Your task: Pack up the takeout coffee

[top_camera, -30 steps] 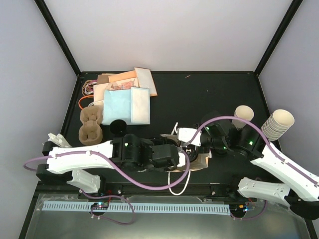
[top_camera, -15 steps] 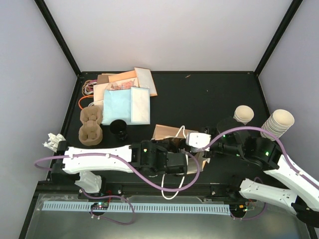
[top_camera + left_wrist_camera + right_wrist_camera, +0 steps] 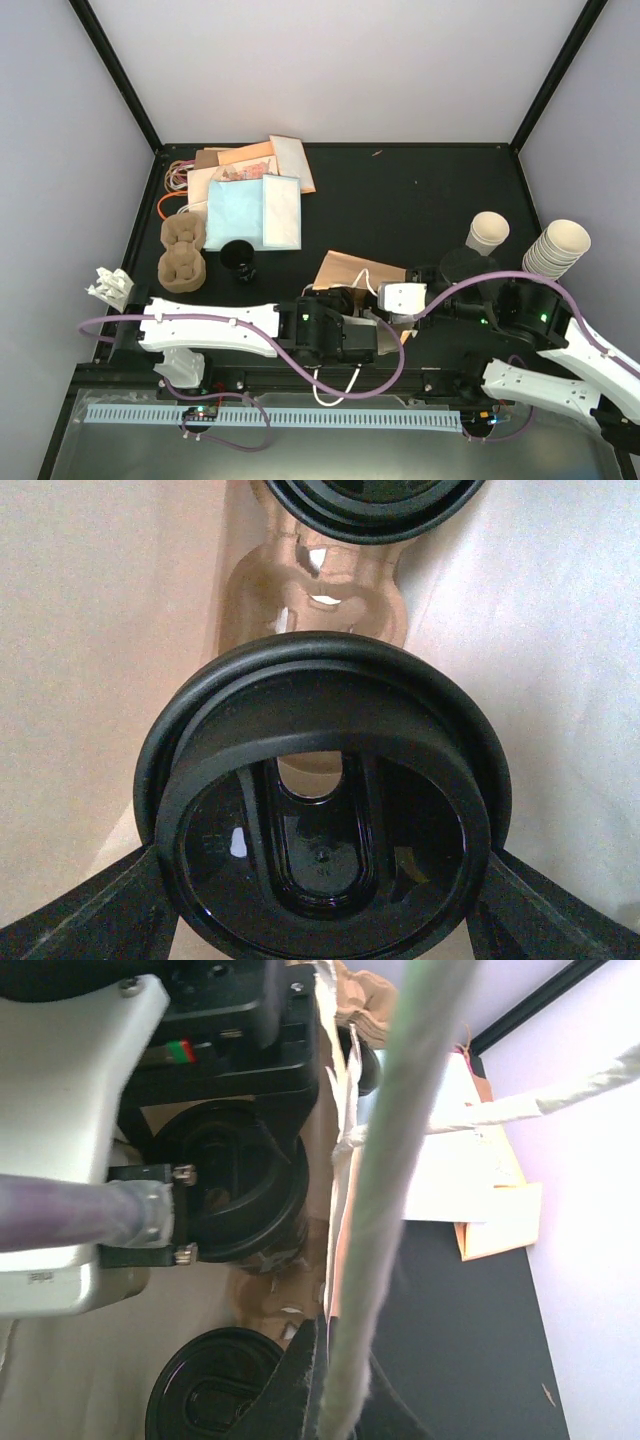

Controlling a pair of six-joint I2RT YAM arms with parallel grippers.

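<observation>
The takeout coffee shows mainly as its round black lid (image 3: 325,830), filling the left wrist view inside the brown paper bag (image 3: 352,270). My left gripper (image 3: 320,920) is closed around it, one finger (image 3: 90,915) on each side of the cup. A second lidded cup (image 3: 370,505) sits deeper in the bag in a brown moulded carrier (image 3: 320,590). My right gripper (image 3: 330,1360) is shut on the bag's rim (image 3: 335,1190) by its white rope handle (image 3: 400,1160). From there I see the held lid (image 3: 245,1195) and the other lid (image 3: 215,1395).
Stacked cream cups (image 3: 558,247) and one lidless cup (image 3: 488,232) stand at the right. At the left are cardboard carriers (image 3: 183,250), a stack of black lids (image 3: 238,258), a pile of paper sleeves and napkins (image 3: 255,200) and crumpled white paper (image 3: 110,287).
My left arm has slid right and toward the near edge, carrying the cup deeper into the bag. The right gripper has pulled the bag's rim nearer, and the bag now lies flatter.
</observation>
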